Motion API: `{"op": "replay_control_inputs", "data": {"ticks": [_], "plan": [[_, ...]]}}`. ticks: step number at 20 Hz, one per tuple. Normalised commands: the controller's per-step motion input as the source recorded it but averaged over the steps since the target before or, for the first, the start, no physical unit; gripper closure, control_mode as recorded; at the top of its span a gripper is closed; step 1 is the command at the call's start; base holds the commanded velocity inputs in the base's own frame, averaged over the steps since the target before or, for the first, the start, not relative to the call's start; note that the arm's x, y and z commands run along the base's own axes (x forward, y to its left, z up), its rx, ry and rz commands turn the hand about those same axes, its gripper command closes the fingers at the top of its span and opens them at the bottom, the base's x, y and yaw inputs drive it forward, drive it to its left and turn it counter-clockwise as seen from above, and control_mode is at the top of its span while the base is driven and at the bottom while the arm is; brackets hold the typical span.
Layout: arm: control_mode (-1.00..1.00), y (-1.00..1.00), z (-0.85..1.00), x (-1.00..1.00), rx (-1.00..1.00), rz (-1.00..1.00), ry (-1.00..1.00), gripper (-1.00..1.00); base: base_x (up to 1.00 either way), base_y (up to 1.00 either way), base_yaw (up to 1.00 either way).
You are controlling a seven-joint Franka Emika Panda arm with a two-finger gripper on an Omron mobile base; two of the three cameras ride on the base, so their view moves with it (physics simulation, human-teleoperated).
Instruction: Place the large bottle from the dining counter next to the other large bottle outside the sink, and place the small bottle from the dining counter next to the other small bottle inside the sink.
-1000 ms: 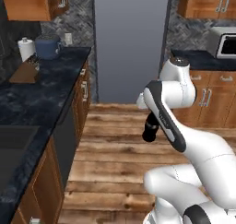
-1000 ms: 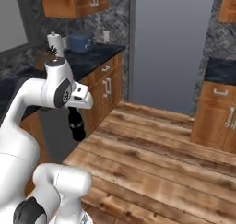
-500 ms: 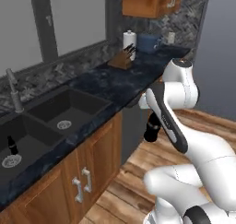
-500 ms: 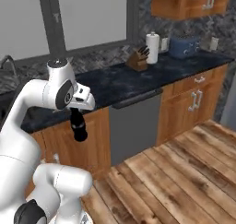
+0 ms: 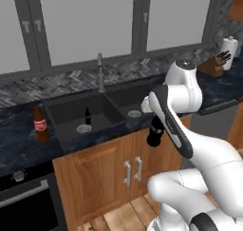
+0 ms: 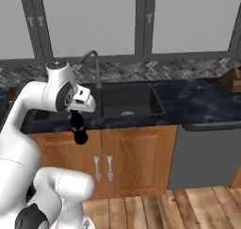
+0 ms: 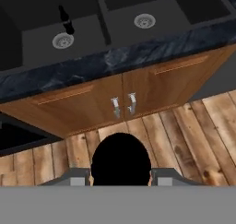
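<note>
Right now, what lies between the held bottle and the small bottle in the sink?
In the hand view, the dark counter edge and a bare stretch of basin floor with its drain separate the held bottle from the small bottle.

Left basin (image 5: 71, 113): small bottle (image 5: 87, 116) beside drain; faucet (image 5: 100, 73) behind divider; right basin (image 6: 129, 98) open.

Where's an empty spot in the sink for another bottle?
The right basin is bare except its drain. The left basin has the small bottle beside its own outlet, with bare floor around them. The gripper grips a dark bottle.
</note>
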Motion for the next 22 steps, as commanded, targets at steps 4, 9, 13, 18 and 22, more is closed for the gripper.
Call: {"op": "replay_control_inputs", "data": {"ticks": [4, 9, 13, 18, 22], "plan": [[1.00, 0.00, 0.00, 0.00, 0.00, 0.00, 0.00, 1.00, 0.06, 0.16, 0.40], [1.00, 0.00, 0.00, 0.00, 0.00, 0.00, 0.00, 1.00, 0.03, 0.80, 0.17], [1.00, 0.00, 0.00, 0.00, 0.00, 0.00, 0.00, 1.00, 0.28, 1.00, 0.04], [1.00, 0.00, 0.00, 0.00, 0.00, 0.00, 0.00, 1.00, 0.83, 0.95, 0.05], [1.00, 0.00, 0.00, 0.00, 0.00, 0.00, 0.00, 1.00, 0.46, 0.54, 0.28]]}}
